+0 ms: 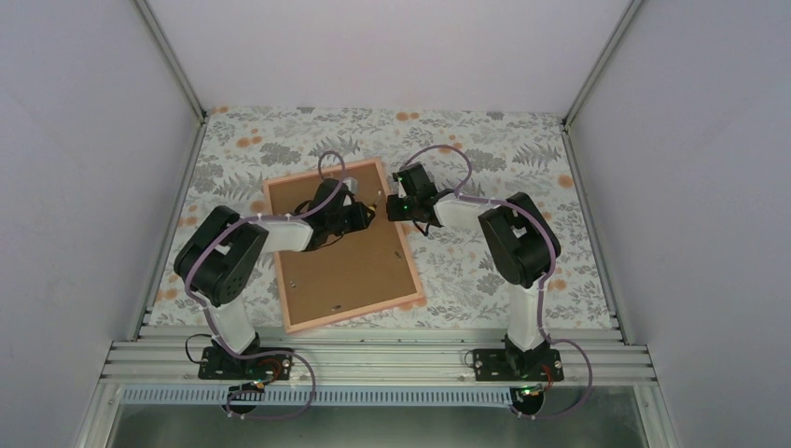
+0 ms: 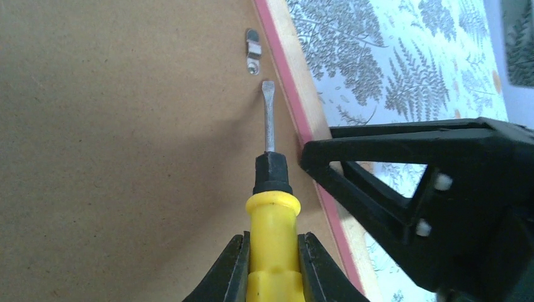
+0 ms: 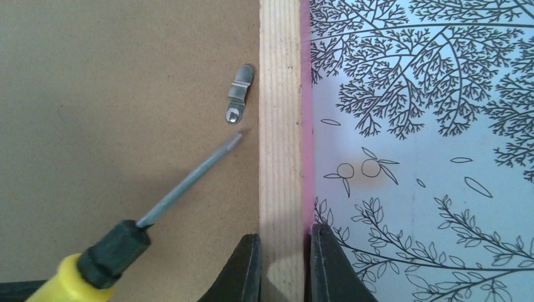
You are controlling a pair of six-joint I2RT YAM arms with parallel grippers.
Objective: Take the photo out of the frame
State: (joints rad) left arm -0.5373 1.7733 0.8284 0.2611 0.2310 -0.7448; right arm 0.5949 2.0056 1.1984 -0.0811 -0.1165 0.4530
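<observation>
Gripping a yellow screwdriver [image 2: 272, 214], the left gripper [image 2: 272, 248] held its tip just short of the metal clip [image 2: 252, 50] — the right gripper [image 3: 284, 251] pinched the frame [image 3: 279, 94] rail beside that clip; photo hidden from view.

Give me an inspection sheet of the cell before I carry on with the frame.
Surface: floral tablecloth, lying flat.
Job's things: frame lies face down with the brown backing board in place; photo not visible. A metal clip sits beside the rail, and the screwdriver tip is just short of it.
Clutter: nothing seen.
Grippers: left gripper shut on the screwdriver's yellow handle; right gripper shut on the frame's wooden rail.
Cables: purple cables run along both arms.
Surroundings: pale walls on three sides; aluminium rail at the near edge.
</observation>
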